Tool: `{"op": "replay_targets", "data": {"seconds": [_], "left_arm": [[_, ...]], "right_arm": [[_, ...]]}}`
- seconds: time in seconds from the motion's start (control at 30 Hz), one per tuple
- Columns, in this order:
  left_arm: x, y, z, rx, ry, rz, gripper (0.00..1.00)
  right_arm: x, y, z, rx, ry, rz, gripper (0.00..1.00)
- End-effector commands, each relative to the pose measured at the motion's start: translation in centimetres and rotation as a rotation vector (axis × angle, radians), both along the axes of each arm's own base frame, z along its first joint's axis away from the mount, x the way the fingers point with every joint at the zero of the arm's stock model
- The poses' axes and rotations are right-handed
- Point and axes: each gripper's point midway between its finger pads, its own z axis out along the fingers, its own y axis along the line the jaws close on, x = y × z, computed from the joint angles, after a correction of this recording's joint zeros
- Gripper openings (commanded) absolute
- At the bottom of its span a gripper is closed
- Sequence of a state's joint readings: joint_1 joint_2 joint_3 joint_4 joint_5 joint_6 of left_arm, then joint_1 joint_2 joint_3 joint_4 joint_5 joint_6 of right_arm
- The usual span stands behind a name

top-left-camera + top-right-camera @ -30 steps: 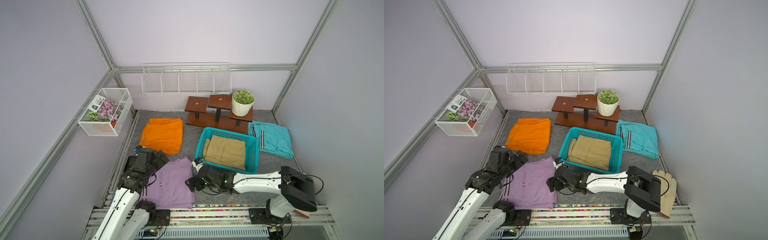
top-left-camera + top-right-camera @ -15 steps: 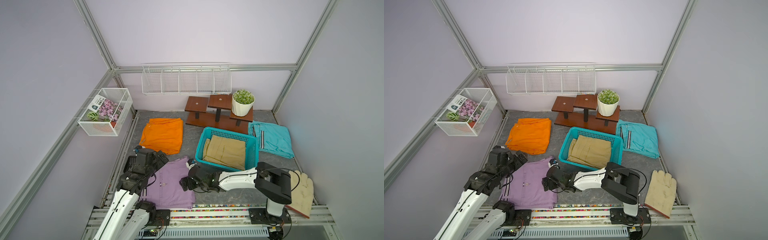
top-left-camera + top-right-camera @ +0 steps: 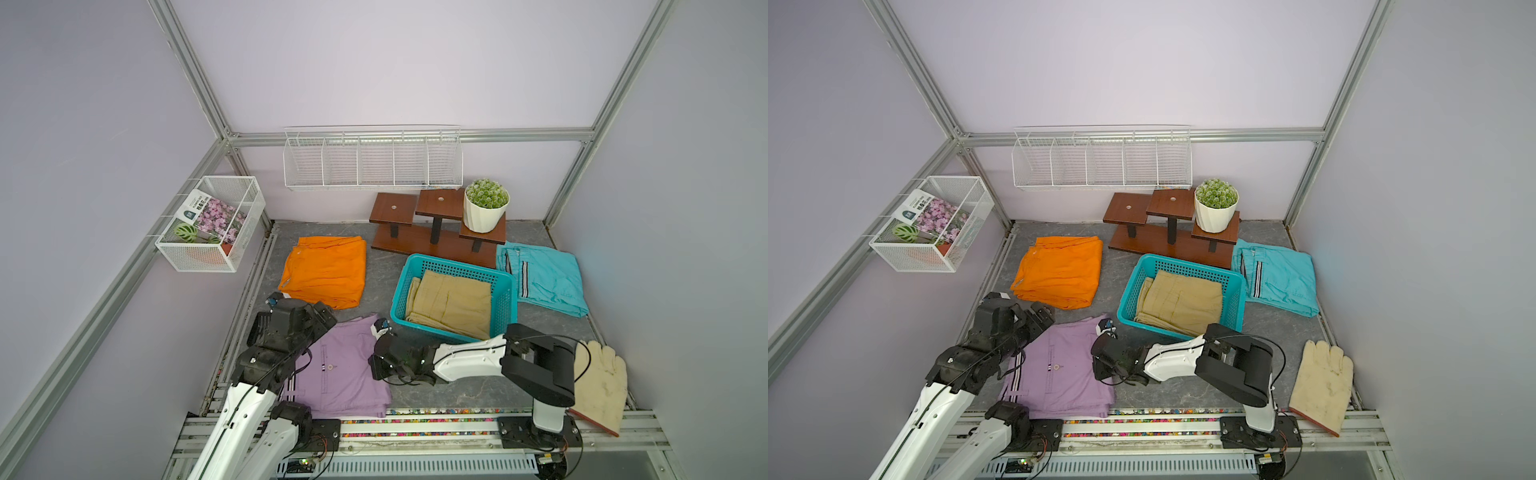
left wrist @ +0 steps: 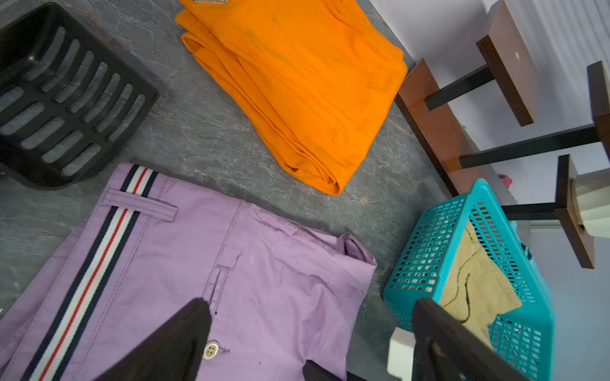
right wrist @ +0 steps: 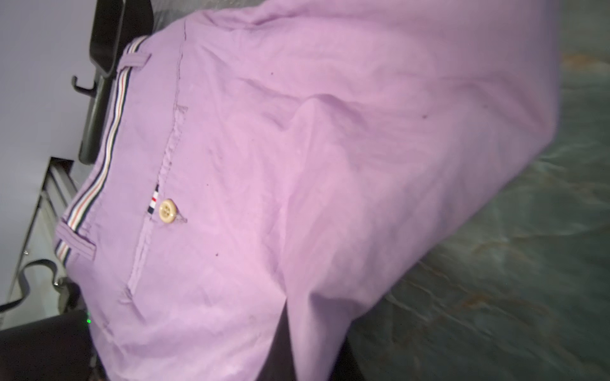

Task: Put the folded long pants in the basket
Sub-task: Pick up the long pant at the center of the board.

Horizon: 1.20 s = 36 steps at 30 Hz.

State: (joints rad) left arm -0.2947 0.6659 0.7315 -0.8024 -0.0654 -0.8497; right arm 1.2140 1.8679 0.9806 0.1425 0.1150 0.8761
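Left wrist view shows me my left end effector [image 4: 310, 306] spread wide over the lilac pants [image 4: 264, 264], at 8 o'clock on the bench [image 4: 198, 132]; orange pants [image 4: 297, 82] lie at 10. My right end effector [image 3: 376, 365] is clamped on the lilac pants' 3 o'clock edge. Tan pants [image 3: 453, 303] sit in the basket [image 3: 457, 266], mid-bench; turquoise pants [image 3: 544, 278] at 2 o'clock.

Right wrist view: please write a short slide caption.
Right gripper pinching a fold of the lilac pants on the grey table.
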Motion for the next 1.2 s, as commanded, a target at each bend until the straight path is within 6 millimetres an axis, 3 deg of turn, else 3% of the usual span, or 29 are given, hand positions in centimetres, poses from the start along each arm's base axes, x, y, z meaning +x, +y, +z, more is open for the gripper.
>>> {"op": "replay_targets", "data": {"seconds": [0.0, 0.2, 0.37, 0.5, 0.6, 0.73, 0.9, 1.17], "left_arm": [[-0.6, -0.1, 0.2, -0.046, -0.018, 0.014, 1.00], [-0.8, 0.2, 0.1, -0.054, -0.031, 0.028, 1.00], [0.3, -0.7, -2.9, -0.034, 0.077, 0.000, 0.98], [0.2, 1.8, -5.3, 0.050, 0.176, 0.157, 0.98], [0.0, 2.5, -6.7, 0.035, 0.196, 0.222, 1.00], [0.1, 2.2, -8.9, -0.007, 0.201, 0.227, 1.00], [-1.9, 3.4, -10.9, 0.044, 0.284, 0.269, 1.00], [-2.2, -0.9, -15.2, -0.115, 0.354, 0.094, 1.00]], "right_arm": [[1.4, -4.7, -0.1, -0.149, -0.065, -0.118, 0.00], [1.5, -8.3, -2.0, -0.210, -0.055, -0.168, 0.00], [1.9, -10.0, -3.1, -0.214, -0.034, -0.192, 0.00], [2.5, -11.2, -2.6, -0.263, -0.065, -0.203, 0.00], [3.1, -12.0, -2.6, -0.257, -0.048, -0.214, 0.00], [3.5, -12.3, -2.3, -0.252, -0.043, -0.207, 0.00], [3.3, -11.6, -2.8, -0.243, -0.031, -0.179, 0.00], [2.9, -9.8, -3.4, -0.228, -0.003, -0.138, 0.00]]}}
